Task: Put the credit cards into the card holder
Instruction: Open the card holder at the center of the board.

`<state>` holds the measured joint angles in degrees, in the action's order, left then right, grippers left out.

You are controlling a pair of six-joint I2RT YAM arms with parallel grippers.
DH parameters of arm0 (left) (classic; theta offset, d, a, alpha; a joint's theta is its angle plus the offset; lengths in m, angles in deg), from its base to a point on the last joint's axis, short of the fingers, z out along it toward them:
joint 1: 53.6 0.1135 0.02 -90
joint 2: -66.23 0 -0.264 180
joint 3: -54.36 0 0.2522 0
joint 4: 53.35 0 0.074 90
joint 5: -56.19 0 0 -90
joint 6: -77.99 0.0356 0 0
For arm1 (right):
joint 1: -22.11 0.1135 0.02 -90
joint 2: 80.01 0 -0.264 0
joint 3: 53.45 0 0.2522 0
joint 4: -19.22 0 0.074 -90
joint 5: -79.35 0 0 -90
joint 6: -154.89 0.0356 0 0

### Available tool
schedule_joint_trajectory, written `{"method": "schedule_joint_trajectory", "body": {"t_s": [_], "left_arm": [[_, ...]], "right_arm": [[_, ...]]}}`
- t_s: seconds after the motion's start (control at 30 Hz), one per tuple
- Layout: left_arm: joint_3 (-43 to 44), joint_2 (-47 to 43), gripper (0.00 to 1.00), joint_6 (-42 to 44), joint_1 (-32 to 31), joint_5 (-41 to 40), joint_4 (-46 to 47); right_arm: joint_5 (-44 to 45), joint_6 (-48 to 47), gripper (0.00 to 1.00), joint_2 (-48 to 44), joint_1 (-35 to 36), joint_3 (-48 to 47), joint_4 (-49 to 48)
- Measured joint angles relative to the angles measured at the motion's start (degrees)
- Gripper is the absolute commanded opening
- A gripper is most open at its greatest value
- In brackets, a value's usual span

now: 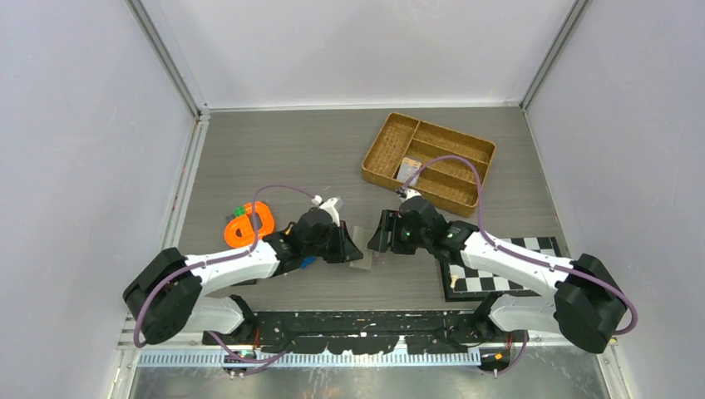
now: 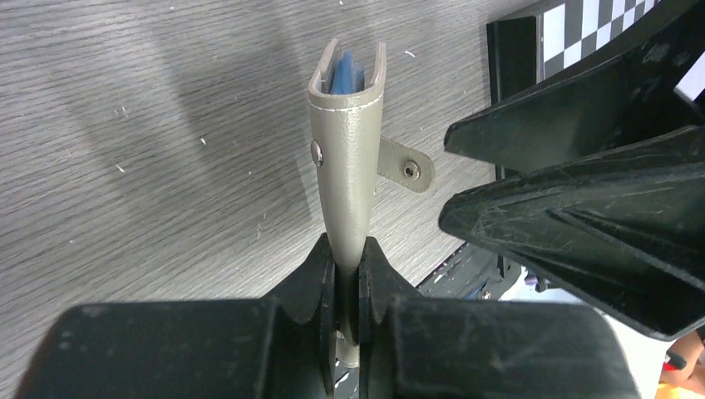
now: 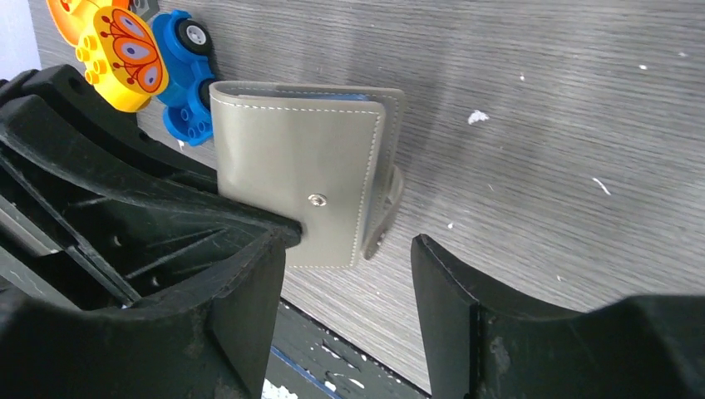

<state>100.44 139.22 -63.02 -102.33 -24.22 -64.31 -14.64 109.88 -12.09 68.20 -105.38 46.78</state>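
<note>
The card holder (image 2: 345,158) is a folded grey wallet with a snap tab (image 2: 405,165), and blue shows inside its far end. My left gripper (image 2: 347,274) is shut on its near edge and holds it edge-up above the table. In the right wrist view the holder (image 3: 291,158) shows its flat side with the snap. My right gripper (image 3: 349,283) is open just in front of it, its jaws apart and empty. From above, both grippers (image 1: 347,248) (image 1: 381,237) meet at the holder (image 1: 361,251). No credit card shows clearly.
A wicker tray (image 1: 465,150) stands at the back right with a small pale rectangle (image 1: 407,169) in it. A checkerboard (image 1: 499,270) lies under the right arm. An orange toy (image 1: 252,224), a butterfly brick (image 3: 116,50) and a blue toy car (image 3: 187,79) lie to the left.
</note>
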Motion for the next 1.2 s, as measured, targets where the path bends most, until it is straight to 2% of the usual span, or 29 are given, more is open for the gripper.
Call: {"method": "schedule_joint_trajectory", "body": {"t_s": [0.13, 0.27, 0.33, 0.43, 0.47, 0.53, 0.67, 0.77, 0.93, 1.2], "left_arm": [[-0.02, 1.33, 0.00, -1.27, -0.44, -1.03, 1.62], [-0.20, 1.84, 0.00, -1.64, -0.44, -1.44, 2.97], [-0.44, 1.99, 0.00, -1.77, -0.44, -1.53, 3.43], [-0.68, 2.47, 0.00, -2.16, -0.44, -1.57, 3.87], [-0.70, 2.64, 0.02, -2.23, -0.44, -1.60, 3.91], [-0.74, 2.99, 0.17, -2.32, -0.44, -1.68, 3.91], [-0.74, 3.21, 0.52, -1.36, -0.44, -2.84, 3.43], [-0.74, 3.06, 0.67, -0.46, -0.44, -4.48, 2.34], [-0.70, 1.66, 0.79, 1.84, -0.44, -6.78, -1.01], [1.29, 1.09, 0.84, 4.61, -0.44, -6.75, -1.38]], "right_arm": [[-0.96, 1.42, 0.56, 2.38, 0.00, 0.37, -3.13], [-0.98, 1.99, 0.46, 4.07, 0.00, 1.18, -4.76], [-0.55, 2.01, 0.37, 5.03, 0.00, 1.25, -4.79], [0.39, 1.86, 0.15, 5.99, 0.00, 1.27, -4.76], [0.57, 1.70, 0.07, 6.08, 0.00, 1.27, -4.74], [1.25, 1.62, 0.01, 6.05, 0.00, 1.31, -4.66], [2.91, 1.51, 0.00, 5.05, 0.00, 1.33, -3.10], [4.42, 0.98, 0.00, 1.79, 0.00, 1.33, -0.79], [5.75, -0.31, 0.01, -2.99, 0.00, 1.31, 2.29], [5.57, -1.60, 0.00, -6.14, 0.00, 1.18, 5.07]]}}
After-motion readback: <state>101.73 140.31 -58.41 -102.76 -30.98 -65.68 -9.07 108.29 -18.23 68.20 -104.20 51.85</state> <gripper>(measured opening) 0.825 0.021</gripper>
